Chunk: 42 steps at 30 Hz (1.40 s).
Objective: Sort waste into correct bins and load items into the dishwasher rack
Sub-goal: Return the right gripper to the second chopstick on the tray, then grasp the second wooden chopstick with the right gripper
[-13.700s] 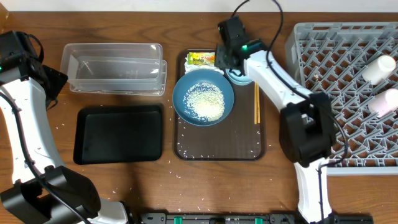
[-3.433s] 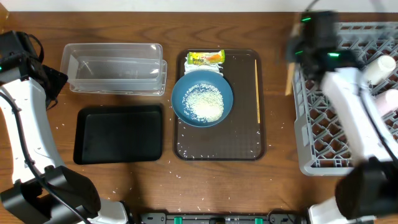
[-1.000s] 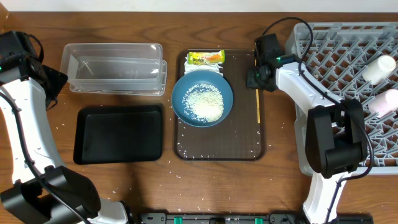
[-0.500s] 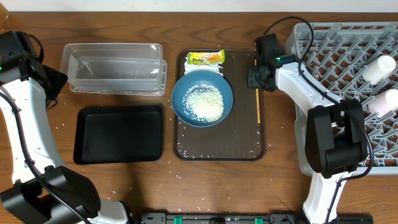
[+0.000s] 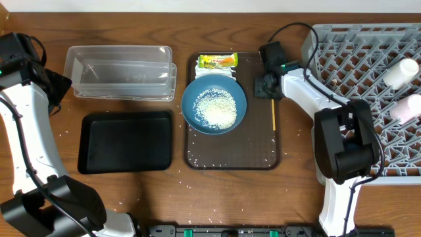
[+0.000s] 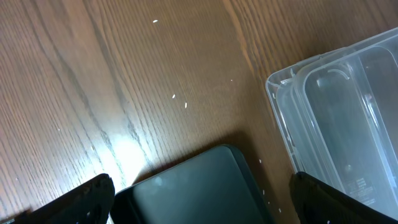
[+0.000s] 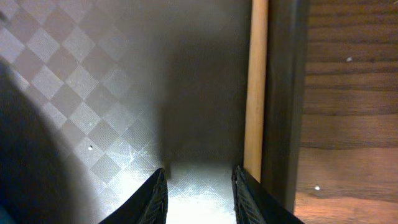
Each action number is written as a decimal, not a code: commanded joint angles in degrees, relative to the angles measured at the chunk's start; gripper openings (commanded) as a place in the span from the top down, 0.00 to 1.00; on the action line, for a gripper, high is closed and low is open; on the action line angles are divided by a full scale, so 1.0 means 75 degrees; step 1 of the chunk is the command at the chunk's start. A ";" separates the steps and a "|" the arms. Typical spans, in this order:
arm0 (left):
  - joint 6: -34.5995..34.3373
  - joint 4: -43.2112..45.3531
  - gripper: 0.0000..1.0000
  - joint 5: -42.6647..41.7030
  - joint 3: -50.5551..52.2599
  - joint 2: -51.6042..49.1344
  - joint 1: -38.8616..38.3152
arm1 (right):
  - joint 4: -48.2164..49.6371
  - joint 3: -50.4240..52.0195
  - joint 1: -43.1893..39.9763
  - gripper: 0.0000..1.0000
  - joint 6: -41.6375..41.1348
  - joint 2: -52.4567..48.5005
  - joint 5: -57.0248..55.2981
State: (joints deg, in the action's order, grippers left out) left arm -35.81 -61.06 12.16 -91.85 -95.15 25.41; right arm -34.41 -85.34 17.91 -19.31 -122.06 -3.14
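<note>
Chopsticks (image 7: 256,87) flat against serving tray (image 5: 263,155) side wall, long axis along it; maybe one stick. Right gripper (image 7: 199,193) beside, narrowly parted, empty. Left gripper (image 6: 202,196) spread wide.

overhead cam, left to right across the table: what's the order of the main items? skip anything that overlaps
clear tub → blue bowl with rice → chopsticks → dish rack. The black tray sits below the tub in the same span, and the brown tray lies under the bowl and chopsticks, so both are left out.
</note>
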 commanded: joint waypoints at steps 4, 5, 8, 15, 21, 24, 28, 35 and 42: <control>-0.0038 0.0006 0.07 0.0064 -0.0035 -0.0023 0.0023 | 0.0134 0.0006 0.0041 0.66 0.0149 -0.0064 -0.0318; -0.0038 0.0003 0.07 0.0064 -0.0035 -0.0023 0.0023 | 0.0134 -0.0009 0.0067 0.67 0.0146 -0.0055 -0.0291; -0.0038 0.0003 0.07 0.0064 -0.0035 -0.0023 0.0023 | 0.0044 -0.0201 0.0085 0.67 0.0149 -0.0038 -0.0102; -0.0038 0.0003 0.07 0.0064 -0.0035 -0.0023 0.0023 | -0.0187 -0.0481 0.0064 0.66 0.0152 0.0175 -0.0090; -0.0038 0.0006 0.07 0.0064 -0.0035 -0.0023 0.0023 | -0.0195 -0.0481 0.0067 0.64 0.0154 0.0245 -0.0096; -0.0038 0.0006 0.07 0.0064 -0.0035 -0.0023 0.0023 | -0.0254 -0.0478 0.0038 0.63 0.0152 0.0245 -0.0335; -0.0038 0.0003 0.07 0.0064 -0.0035 -0.0023 0.0023 | -0.0268 -0.0463 -0.0041 0.58 0.0361 0.0242 -0.0609; -0.0038 0.0003 0.07 0.0064 -0.0035 -0.0023 0.0023 | -0.0254 -0.0460 -0.0087 0.58 0.0443 0.0175 -0.0554; -0.0038 0.0003 0.07 0.0064 -0.0035 -0.0023 0.0023 | -0.0242 -0.0455 -0.0085 0.59 0.0440 -0.0157 -0.0522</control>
State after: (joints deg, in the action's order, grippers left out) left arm -35.81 -61.06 12.16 -91.85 -95.15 25.41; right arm -36.25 -87.81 17.76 -16.88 -122.17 -6.33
